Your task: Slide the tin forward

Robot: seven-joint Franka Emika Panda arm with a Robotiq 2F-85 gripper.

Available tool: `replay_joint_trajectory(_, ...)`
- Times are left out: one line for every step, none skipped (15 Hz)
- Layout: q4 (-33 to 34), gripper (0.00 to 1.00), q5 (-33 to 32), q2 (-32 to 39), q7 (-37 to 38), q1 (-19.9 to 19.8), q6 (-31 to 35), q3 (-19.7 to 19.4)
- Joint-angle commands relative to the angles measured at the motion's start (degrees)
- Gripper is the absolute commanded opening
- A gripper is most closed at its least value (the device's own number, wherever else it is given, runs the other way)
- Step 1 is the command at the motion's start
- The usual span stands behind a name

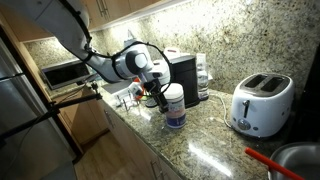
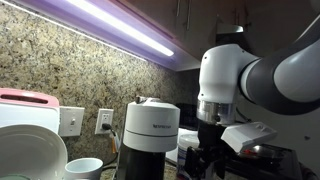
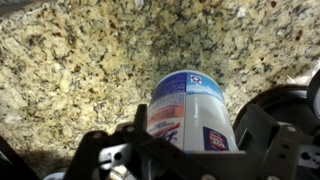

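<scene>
Standing upright on the granite counter (image 3: 80,60), the tin (image 3: 190,105) sits inside the gripper (image 3: 188,150). Cannot tell whether its jaws clamp it.

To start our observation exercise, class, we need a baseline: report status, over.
Gripper straddling tin, grip unclear. Tin upright on granite counter. Coffee machine close behind it; toaster well apart.
</scene>
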Motion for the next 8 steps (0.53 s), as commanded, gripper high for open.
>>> replay_joint_trajectory(2.6, 1.00, -4.9, 2.8, 4.9, 2.5, 1.6, -3.8)
replay_joint_trajectory(3.1, 1.00, -6.5, 3.4, 6.8, 3.2, 1.7, -5.1)
replay_joint_trajectory(3.2, 1.00, -6.4, 3.7, 8.1, 2.9, 2.6, -5.2)
replay_joint_trajectory(3.2, 1.00, -6.9, 3.9, 9.2, 3.0, 3.5, -5.6)
replay_joint_trajectory(3.3, 1.00, -6.8, 4.0, 10.2, 3.1, 4.8, -5.9)
replay_joint_trajectory(2.6, 1.00, -6.4, 3.4, 10.4, 2.7, 6.8, -5.7)
replay_joint_trajectory(2.1, 1.00, -6.4, 3.1, 10.9, 2.8, 9.7, -6.0)
replay_joint_trajectory(1.5, 1.00, -6.9, 2.7, 11.8, 3.4, 12.8, -6.9)
